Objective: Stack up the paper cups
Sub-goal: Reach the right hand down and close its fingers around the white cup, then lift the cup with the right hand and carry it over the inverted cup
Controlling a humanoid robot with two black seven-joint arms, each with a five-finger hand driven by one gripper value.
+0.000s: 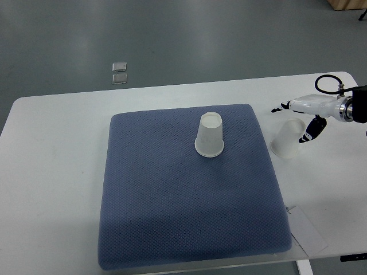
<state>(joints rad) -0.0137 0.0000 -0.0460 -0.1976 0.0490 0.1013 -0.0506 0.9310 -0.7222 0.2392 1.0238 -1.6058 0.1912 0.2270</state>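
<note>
We find the right hand [301, 123] entering from the right edge, its fingers spread around a paper cup [288, 145] that stands mouth-down on the bare desk [51, 172], just off the right edge of the blue mat [172, 212]. One dark-tipped finger lies against the cup's right wall and another reaches out above it; we judge the grasp unclosed, the hand holding nothing firmly. The second cup [210, 134], also inverted, stands on the mat's upper middle, well apart from the first. The left hand is not in view.

Risks, in our judgement:
- The cup is light and thin-walled. A hard squeeze may crush it; an uneven one may tip it or skid it across the smooth desk.
- Contact appears on one side only, so a premature lift could let it swing or drop.
- Lowering it over the standing cup off-centre would knock that cup over, since soft padding gives an unsteady footing.

Surroundings: a white paper sheet [307, 229] lies at the mat's lower right corner, clear of the route. Two small clear objects [120, 73] sit on the floor beyond the desk. Nothing stands between the cups.
</note>
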